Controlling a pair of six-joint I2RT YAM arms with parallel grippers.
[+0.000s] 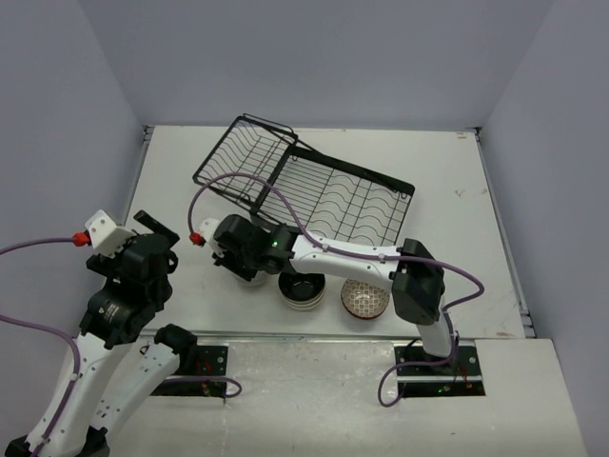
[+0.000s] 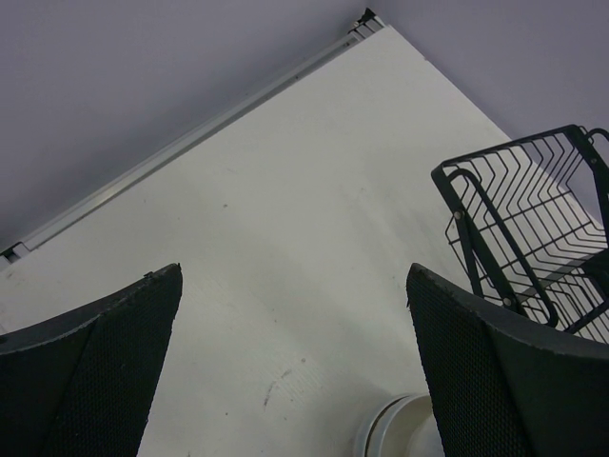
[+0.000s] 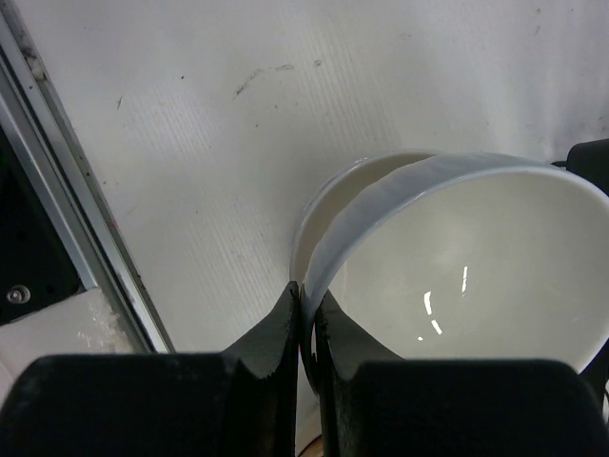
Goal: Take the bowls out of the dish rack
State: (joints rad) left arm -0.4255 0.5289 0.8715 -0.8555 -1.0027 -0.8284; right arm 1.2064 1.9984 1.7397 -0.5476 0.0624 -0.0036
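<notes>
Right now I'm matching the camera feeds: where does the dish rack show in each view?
Top external: dish rack at the centre, lying diagonally.
Left wrist: at the right edge, only its basket end showing.
Right wrist: at the right edge, only small black parts showing behind the bowl.
Shared landmark: the white table, seen in all three.

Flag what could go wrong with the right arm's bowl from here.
1. The right gripper pinches the white bowl only at a thin bit of rim, so it may pivot or slip.
2. It hangs off-centre over the lower white bowl; released now, it could land skewed or chip.
3. The dark-inside bowl stack lies close beside that arm, and a sideways move may knock it.
</notes>
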